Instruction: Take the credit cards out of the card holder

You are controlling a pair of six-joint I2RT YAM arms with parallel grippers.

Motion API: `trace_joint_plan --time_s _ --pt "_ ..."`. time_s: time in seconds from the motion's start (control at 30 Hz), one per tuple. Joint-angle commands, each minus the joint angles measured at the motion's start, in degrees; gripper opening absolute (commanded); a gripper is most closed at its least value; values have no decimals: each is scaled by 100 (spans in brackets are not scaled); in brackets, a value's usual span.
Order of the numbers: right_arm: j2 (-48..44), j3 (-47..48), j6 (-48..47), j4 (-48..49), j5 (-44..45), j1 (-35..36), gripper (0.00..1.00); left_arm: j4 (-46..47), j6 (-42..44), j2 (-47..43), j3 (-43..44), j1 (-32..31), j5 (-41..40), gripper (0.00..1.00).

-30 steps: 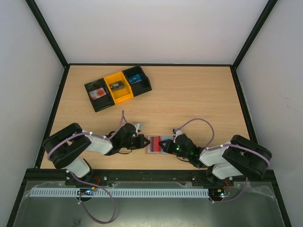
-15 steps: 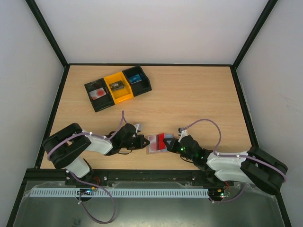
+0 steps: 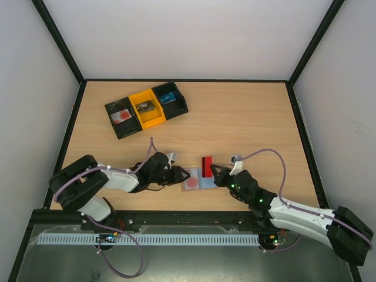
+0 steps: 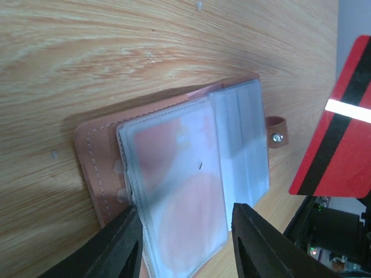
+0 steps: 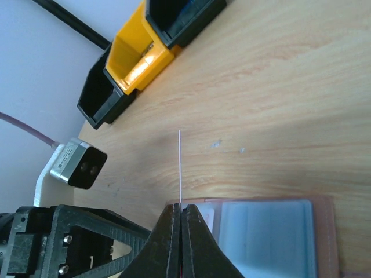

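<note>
The right gripper (image 5: pixel 180 209) has its fingers pressed together on a red card (image 3: pixel 207 165), pinching it by one edge. The card is held roughly flat, clear of the table (image 3: pixel 252 117) and just to the far right of the card holder (image 4: pixel 93 168). Its black stripe faces the left wrist camera. Held roughly flat like this, it looks fully free of its sleeve and ready to be carried off and put down.

The left gripper (image 4: pixel 185 231) sits low at the holder's left end with its fingers spread. A corner of the clear plastic pages lies between them, and nothing is clamped. I judge it is there to steady the holder, or to take a fresh hold.

The holder lies open and flat on the wood near the front edge, between the two arms. Its brown cover is underneath, the strap snap points right, and the transparent sleeves are fanned on top. A reddish card (image 4: pixel 174 226) shows through the top sleeve, so at least one remains inside; the sleeves beside it look empty.

A row of black and yellow bins (image 3: pixel 147 107) stands well apart at the far left.
</note>
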Motion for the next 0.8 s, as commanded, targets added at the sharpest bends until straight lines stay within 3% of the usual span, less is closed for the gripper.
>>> trace_joint_plan --time_s 0.0,0.17,0.3,0.5,0.77 --pt "-424 -310 -840 154 331 -26 2 -685 5 -384 285 -24 -128 48" --pt "-947 -596 -1496 708 374 -26 2 -1317 -28 -999 526 26 -226 62" --pt "-771 -491 -1974 902 484 -26 2 -1641 -256 -1690 534 142 -318 67" --pt "273 -190 -2610 1556 177 -12 2 -1905 -847 -2580 461 417 -149 67" --pt "1607 385 -3371 1966 -340 66 2 -2553 -1529 -3827 303 465 -826 62"
